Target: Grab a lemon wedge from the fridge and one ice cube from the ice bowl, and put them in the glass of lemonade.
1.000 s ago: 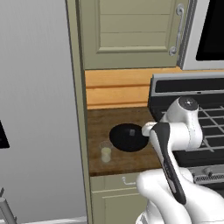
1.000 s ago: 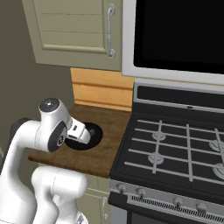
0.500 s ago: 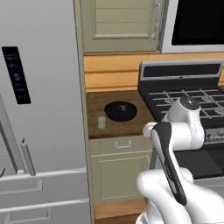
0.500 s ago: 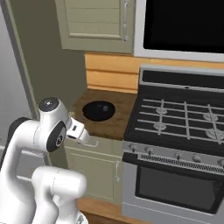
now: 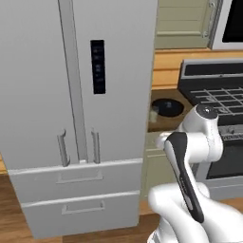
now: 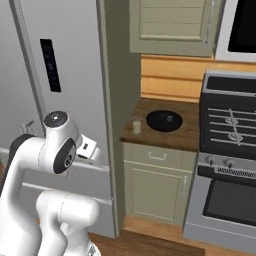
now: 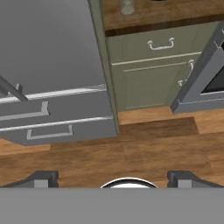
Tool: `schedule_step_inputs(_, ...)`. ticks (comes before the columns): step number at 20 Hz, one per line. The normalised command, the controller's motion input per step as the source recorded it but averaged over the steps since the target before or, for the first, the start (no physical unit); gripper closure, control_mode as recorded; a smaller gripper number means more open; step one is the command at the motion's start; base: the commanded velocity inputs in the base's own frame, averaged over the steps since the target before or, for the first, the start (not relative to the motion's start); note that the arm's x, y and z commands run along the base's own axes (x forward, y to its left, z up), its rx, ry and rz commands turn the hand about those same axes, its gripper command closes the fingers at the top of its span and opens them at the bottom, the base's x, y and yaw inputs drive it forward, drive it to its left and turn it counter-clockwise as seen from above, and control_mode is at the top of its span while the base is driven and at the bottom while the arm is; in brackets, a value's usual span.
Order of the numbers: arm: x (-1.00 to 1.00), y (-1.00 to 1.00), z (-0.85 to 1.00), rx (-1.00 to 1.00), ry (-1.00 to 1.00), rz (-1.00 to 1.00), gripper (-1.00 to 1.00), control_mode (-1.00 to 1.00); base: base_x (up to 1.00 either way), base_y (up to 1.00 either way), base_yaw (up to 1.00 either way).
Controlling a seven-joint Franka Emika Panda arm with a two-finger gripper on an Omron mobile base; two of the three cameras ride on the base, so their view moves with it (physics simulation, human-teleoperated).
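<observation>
now the whole picture has slid over, because the base drove to the left – the fridge [image 5: 80, 109] takes up most of the left base view, where a second ago the counter and stove were in front. the things themselves did not move.

the fridge doors are shut, so the lemon wedge is hidden somewhere inside. the two tall handles [image 5: 78, 144] stand up and down, side by side in the middle of the fridge. in the hand view the fridge sits at about 10 o'clock from the gripper [image 7: 112, 178], and the hand looks down at the wood floor [image 7: 144, 148]. so the hand would need to lift and turn toward a handle first – that is my guess.

the black bowl [image 6: 164, 120] rests on the brown counter [image 6: 190, 137], and the little glass [image 6: 136, 125] stands just beside it, at about 9 o'clock from the bowl in the right base view. both sit near the fridge's side wall.

the gripper's two fingers [image 7: 40, 178] are spread as wide as they go. nothing is between them, and they touch nothing.
</observation>
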Motion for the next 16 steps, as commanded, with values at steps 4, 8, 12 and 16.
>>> schedule_step_inputs(4,0.0,0.0,0.0,0.0,0.0,0.0,-1.0,1.0,0.11,1.0,-0.17)
schedule_step_inputs(8,0.0,0.0,0.0,0.0,0.0,0.0,-1.0,1.0,0.19,0.92,-0.19)
schedule_step_inputs(12,0.0,0.0,0.0,0.0,0.0,0.0,-1.0,1.0,0.22,0.67,-0.06)
schedule_step_inputs(16,0.0,0.0,0.0,0.0,0.0,0.0,-1.0,1.0,0.89,0.75,-0.02)
